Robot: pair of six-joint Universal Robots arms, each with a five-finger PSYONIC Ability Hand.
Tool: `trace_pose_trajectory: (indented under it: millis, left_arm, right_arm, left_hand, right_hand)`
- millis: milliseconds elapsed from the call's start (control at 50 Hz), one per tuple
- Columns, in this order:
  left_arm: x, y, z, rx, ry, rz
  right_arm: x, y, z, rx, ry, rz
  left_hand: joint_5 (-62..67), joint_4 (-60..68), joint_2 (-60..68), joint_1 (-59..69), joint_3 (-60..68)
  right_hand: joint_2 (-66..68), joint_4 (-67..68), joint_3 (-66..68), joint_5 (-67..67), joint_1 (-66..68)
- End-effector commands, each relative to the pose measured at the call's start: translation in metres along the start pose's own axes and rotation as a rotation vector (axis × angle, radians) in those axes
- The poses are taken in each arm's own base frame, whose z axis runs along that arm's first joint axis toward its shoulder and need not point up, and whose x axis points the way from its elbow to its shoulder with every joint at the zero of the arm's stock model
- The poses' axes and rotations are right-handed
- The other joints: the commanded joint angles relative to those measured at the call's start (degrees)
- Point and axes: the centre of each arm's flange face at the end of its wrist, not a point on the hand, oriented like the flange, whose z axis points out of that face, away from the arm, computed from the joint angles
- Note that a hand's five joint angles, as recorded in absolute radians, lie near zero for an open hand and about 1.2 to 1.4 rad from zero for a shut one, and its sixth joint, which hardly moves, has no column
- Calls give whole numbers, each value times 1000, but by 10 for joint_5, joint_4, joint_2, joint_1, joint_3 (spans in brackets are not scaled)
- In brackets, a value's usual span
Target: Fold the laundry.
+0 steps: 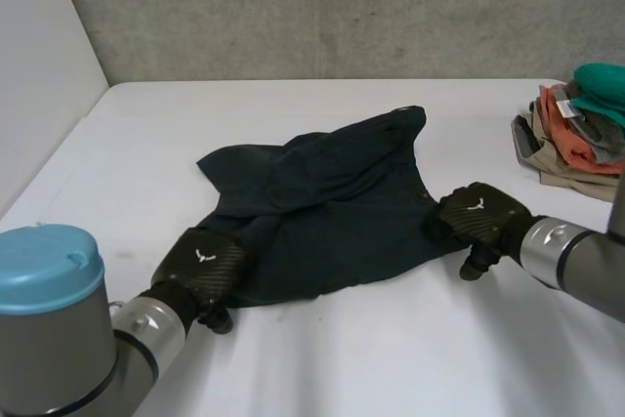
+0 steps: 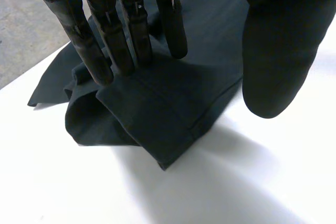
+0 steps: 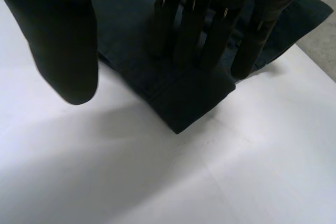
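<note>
A dark navy garment (image 1: 332,202) lies rumpled and partly folded in the middle of the white table (image 1: 342,358). My left hand (image 1: 203,266) rests on its near left corner. In the left wrist view its straight fingers (image 2: 131,40) press down on the folded corner (image 2: 157,114), while the thumb (image 2: 278,51) hovers apart over the cloth's edge. My right hand (image 1: 479,214) is at the garment's near right corner. Its straight fingers (image 3: 210,35) lie on that corner (image 3: 184,98), and the thumb (image 3: 63,40) stands off above the bare table. Neither hand pinches the cloth.
A pile of clothes (image 1: 576,129) in beige, orange and green sits at the table's far right edge. A grey wall runs behind the table and a white wall along its left side. Bare table stretches in front of the garment.
</note>
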Motion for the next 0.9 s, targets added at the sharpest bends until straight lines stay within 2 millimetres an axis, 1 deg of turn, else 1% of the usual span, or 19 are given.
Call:
trace_pose_trajectory:
  millis: [20,80,120,160,240,300,420,480,560,660,700,720,740,760,780,820,860,880,900]
  left_arm:
    - [-6,0,24,60,-40,2]
    - [-7,-2,33,88,-51,2]
    - [-6,1,40,88,-52,4]
    - [-6,2,45,83,-52,4]
    - [-4,7,55,69,-46,23]
    - [-4,8,62,69,-49,50]
    - [-9,1,70,99,-72,91]
    - [-11,-2,76,125,-93,95]
    - [-11,-2,82,145,-102,97]
    - [-9,6,91,125,-98,97]
    - [-9,5,92,127,-98,97]
    - [-10,5,92,129,-101,96]
    - [-10,4,92,130,-101,96]
    - [-10,4,92,133,-102,96]
    - [-12,2,92,139,-108,94]
    - [-15,-3,90,152,-118,93]
    - [-19,-13,86,178,-130,93]
    - [-22,-24,81,207,-141,92]
    - [-24,-29,78,221,-147,92]
  right_arm:
    - [3,15,30,67,47,-40]
    - [6,17,36,94,74,-59]
    - [6,19,40,101,78,-53]
    - [6,22,43,98,76,-40]
    - [8,24,50,108,80,-14]
    - [5,22,55,124,80,-14]
    - [4,12,64,177,117,-60]
    - [0,10,69,187,117,-71]
    - [-2,6,76,197,117,-83]
    - [0,8,84,195,129,-91]
    - [1,8,86,200,136,-95]
    - [2,8,90,208,145,-102]
    - [2,8,91,210,147,-107]
    - [2,7,95,222,159,-116]
    - [4,6,96,227,169,-122]
    - [7,5,98,233,201,-130]
    - [9,4,98,231,218,-130]
    - [12,2,97,232,236,-132]
    - [13,-1,96,232,242,-134]
  left_hand:
    - [32,28,25,24,24]
    - [25,21,18,17,17]
    - [25,21,18,17,17]
    - [25,21,18,17,17]
    - [28,25,22,21,20]
    - [37,33,30,29,29]
    - [124,120,117,116,116]
    - [225,221,218,217,217]
    - [242,238,235,234,234]
    - [261,257,254,253,252]
    - [311,307,304,303,303]
    - [368,364,361,360,360]
    - [390,386,383,382,382]
    - [435,431,428,427,427]
    - [479,475,472,471,471]
    - [479,475,472,471,471]
    - [479,475,472,471,471]
    - [479,475,472,471,471]
    - [479,475,472,471,471]
  right_hand:
    - [-25,-16,-19,-11,-24]
    - [-62,-54,-56,-48,-61]
    - [-112,-104,-106,-98,-111]
    - [-128,-119,-122,-113,-127]
    - [-114,-106,-108,-100,-113]
    - [-96,-87,-90,-82,-95]
    - [-59,-50,-53,-45,-58]
    - [-32,-24,-26,-18,-31]
    - [7,15,13,21,8]
    - [29,37,35,43,30]
    - [56,64,62,70,56]
    - [114,122,120,128,115]
    - [151,160,157,165,152]
    - [247,255,253,261,247]
    - [294,302,300,308,295]
    - [414,423,420,428,415]
    - [415,423,421,429,416]
    - [415,423,421,429,416]
    - [415,423,421,429,416]
